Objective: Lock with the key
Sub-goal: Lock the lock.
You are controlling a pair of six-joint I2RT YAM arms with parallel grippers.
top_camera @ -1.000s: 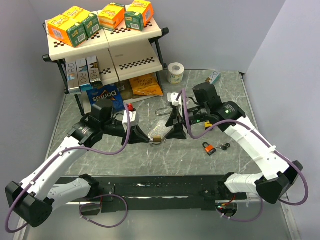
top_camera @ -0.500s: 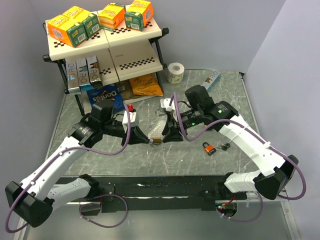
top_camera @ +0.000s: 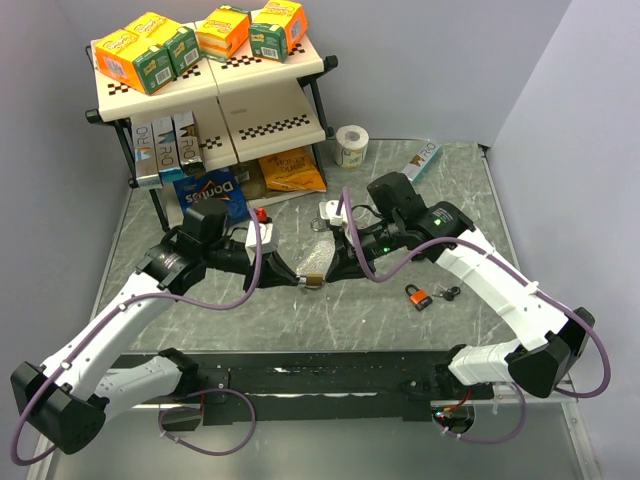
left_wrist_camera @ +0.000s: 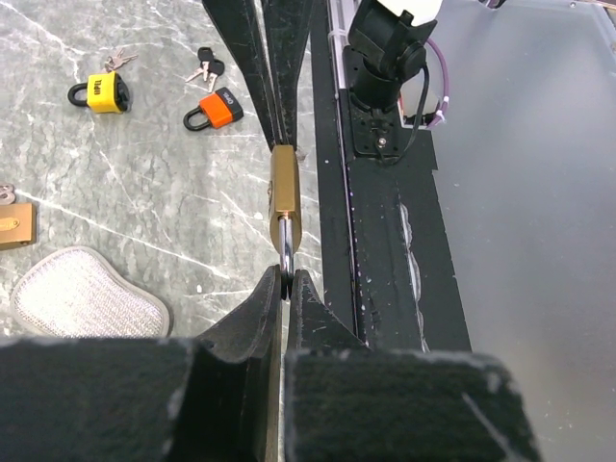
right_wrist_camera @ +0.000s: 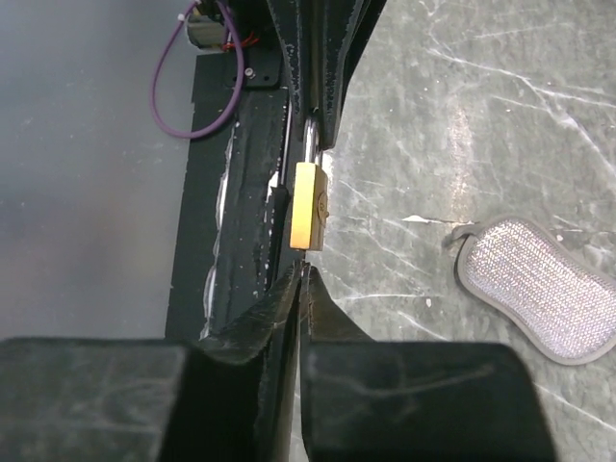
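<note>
A brass padlock (top_camera: 314, 281) hangs in the air over the marble table between my two grippers. My left gripper (left_wrist_camera: 286, 282) is shut on its steel shackle, with the lock body (left_wrist_camera: 285, 197) pointing away from it. My right gripper (right_wrist_camera: 304, 269) meets the lock's bottom end (right_wrist_camera: 310, 205) from the opposite side. It is shut, with a thin sliver of the key (right_wrist_camera: 304, 262) pinched between its tips right at the lock body. In the top view both grippers (top_camera: 328, 277) touch the lock end to end; most of the key is hidden.
An orange padlock (top_camera: 417, 295) and loose keys (top_camera: 450, 293) lie to the right. A yellow padlock (left_wrist_camera: 104, 91), another brass one (left_wrist_camera: 14, 221) and a silver mesh pad (right_wrist_camera: 534, 284) lie on the table. A stocked shelf (top_camera: 215, 90), chip bags and a paper roll (top_camera: 350, 146) stand at the back.
My right gripper slid left up to the padlock's bottom end and went from open to shut there. The left gripper and the lock stayed put.
</note>
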